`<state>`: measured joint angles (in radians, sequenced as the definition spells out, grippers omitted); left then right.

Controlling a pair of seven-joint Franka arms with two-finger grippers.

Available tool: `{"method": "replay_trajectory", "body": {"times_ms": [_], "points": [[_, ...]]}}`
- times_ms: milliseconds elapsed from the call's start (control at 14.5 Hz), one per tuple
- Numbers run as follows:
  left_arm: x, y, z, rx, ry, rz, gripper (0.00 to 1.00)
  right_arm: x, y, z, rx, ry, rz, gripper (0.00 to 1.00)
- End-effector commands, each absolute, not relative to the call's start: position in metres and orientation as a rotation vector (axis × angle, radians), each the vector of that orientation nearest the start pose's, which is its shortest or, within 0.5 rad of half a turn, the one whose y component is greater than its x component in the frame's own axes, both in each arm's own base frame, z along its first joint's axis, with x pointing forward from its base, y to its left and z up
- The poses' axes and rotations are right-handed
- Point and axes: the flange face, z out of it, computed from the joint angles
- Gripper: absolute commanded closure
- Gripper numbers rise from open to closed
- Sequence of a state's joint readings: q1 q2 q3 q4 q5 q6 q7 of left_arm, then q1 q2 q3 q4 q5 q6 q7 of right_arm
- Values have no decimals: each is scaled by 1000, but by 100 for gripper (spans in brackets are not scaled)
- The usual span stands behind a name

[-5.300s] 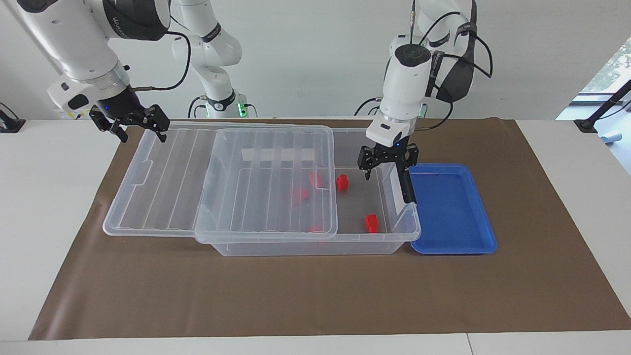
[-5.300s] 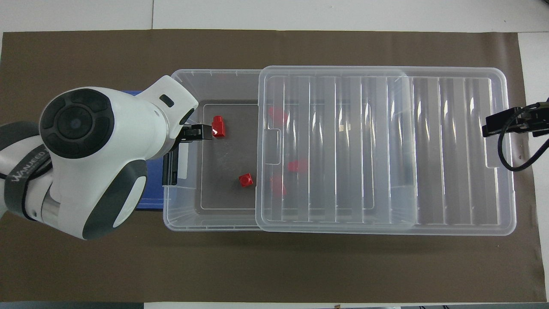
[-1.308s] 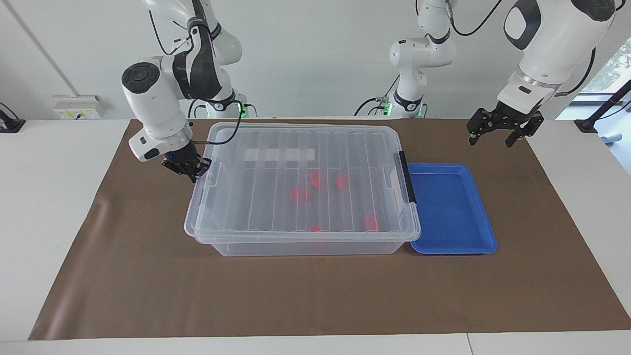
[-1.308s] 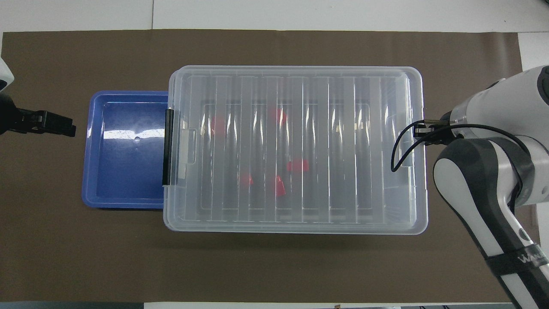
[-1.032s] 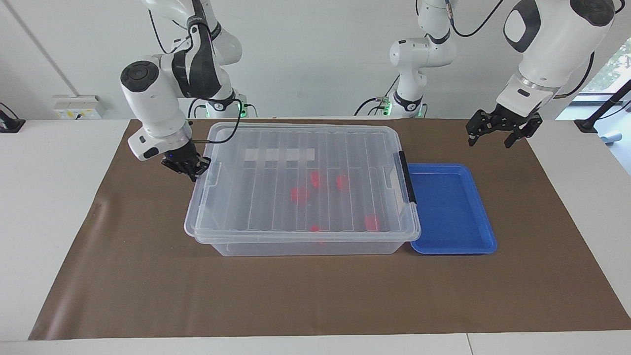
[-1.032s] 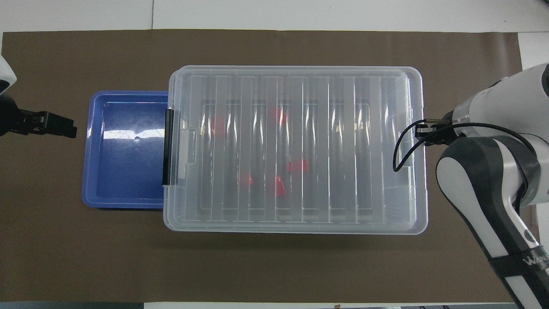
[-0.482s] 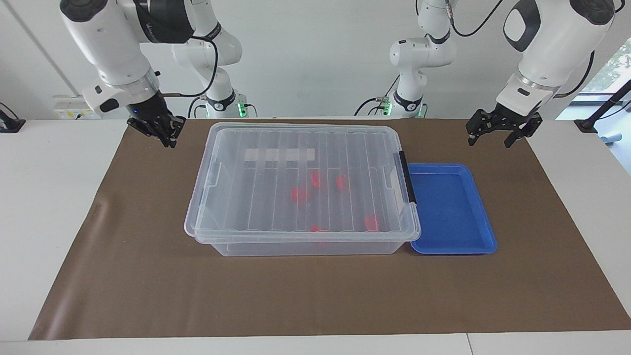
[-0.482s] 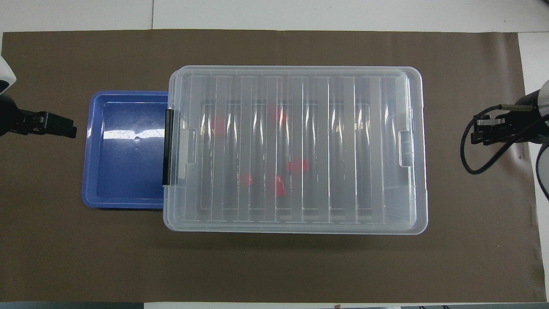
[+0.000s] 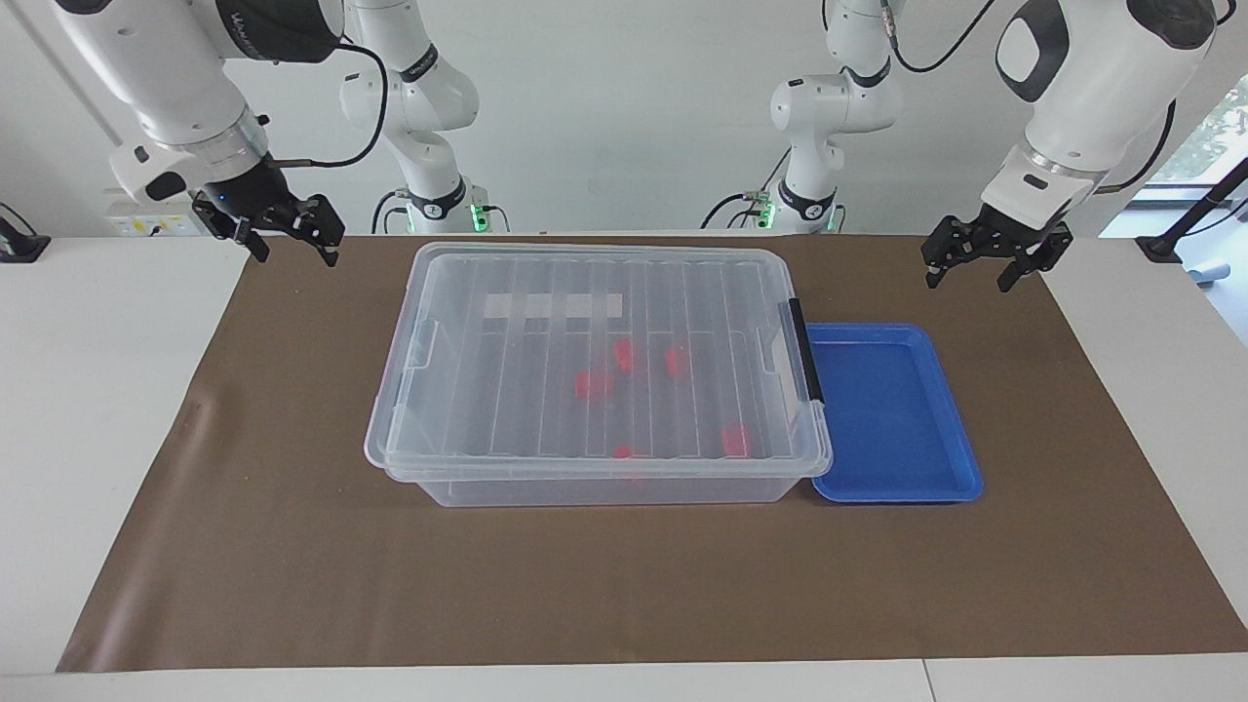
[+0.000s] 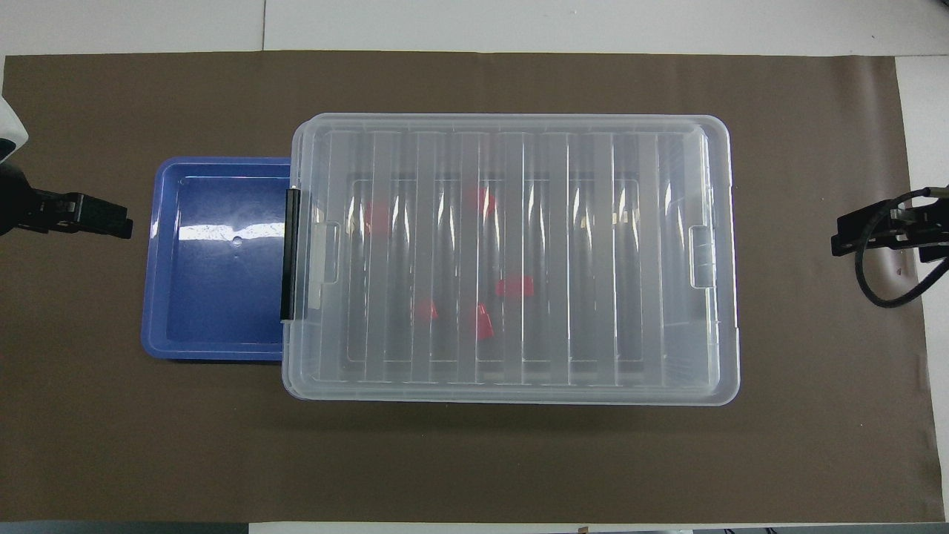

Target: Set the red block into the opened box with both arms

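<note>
At the right arm's end of the white tabletop (image 9: 107,390), the right arm's black two-finger gripper (image 9: 283,239) hangs over the edge of the brown paper mat (image 9: 624,585), its fingers spread open and empty; grey lettering on the arm above it is only partly legible. Mid-mat sits the large transparent plastic box (image 9: 595,483) with its ribbed clear lid (image 9: 526,390) fully on, a blank white label strip (image 9: 553,306) showing through. Blurred small red plastic blocks (image 9: 592,384) lie inside. A black latch bar (image 9: 805,351) faces the shallow blue plastic tray (image 9: 892,414) touching the box. The left arm's black gripper (image 9: 983,265) hovers over the mat, fingers open, empty.
</note>
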<state>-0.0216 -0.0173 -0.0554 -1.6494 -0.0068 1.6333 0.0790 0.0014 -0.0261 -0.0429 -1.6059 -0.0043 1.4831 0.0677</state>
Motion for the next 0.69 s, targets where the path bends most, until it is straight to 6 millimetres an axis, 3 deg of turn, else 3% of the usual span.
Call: {"method": "replay_trajectory", "body": {"times_ms": [0,138,344,619], "points": [[547,-41,607,-3122,252,10,0,534,-40,612,-3121,193,170,0],[547,-41,608,-3122,252,7,0,534,-39,612,-3128,194,164,0],[547,-41,608,-3122,252,7,0,533,-52,609,-3128,228,128,0],[547,-41,608,-3122,252,7,0,533,-48,611,-3130,216,118,0]]}}
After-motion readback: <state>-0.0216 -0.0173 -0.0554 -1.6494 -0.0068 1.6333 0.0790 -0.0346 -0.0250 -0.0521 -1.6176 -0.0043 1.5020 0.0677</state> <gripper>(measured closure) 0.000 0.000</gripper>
